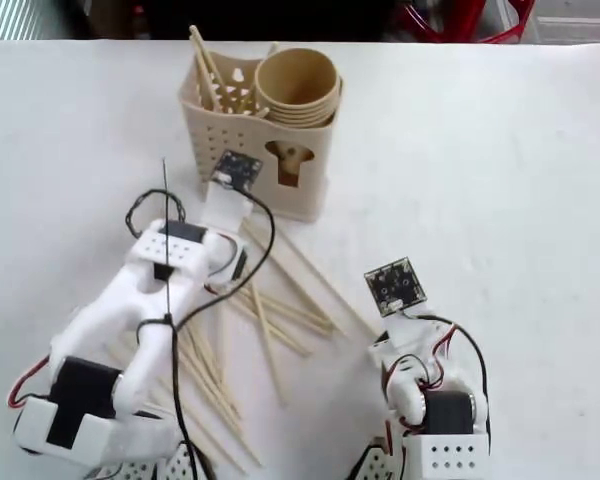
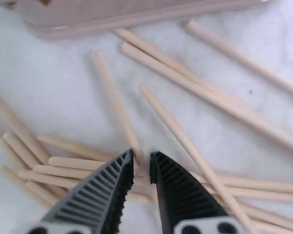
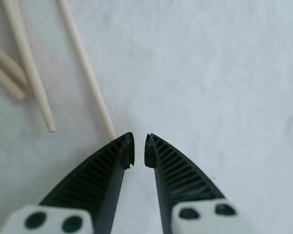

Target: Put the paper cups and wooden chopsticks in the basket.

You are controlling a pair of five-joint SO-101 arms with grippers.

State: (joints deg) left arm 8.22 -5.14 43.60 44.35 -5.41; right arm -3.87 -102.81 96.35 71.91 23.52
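A beige perforated basket stands at the back of the table. It holds stacked paper cups and a few upright wooden chopsticks. Several loose chopsticks lie scattered on the white table in front of it. My left gripper is just in front of the basket's base, low over the pile. The left gripper is shut on the near end of one chopstick that lies on the table. My right gripper is shut with nothing in it, beside the end of a chopstick.
The right arm is folded back near the front edge, right of the pile. More chopsticks lie under and beside the left arm. Black cables loop over the left wrist. The table's right half is bare white surface.
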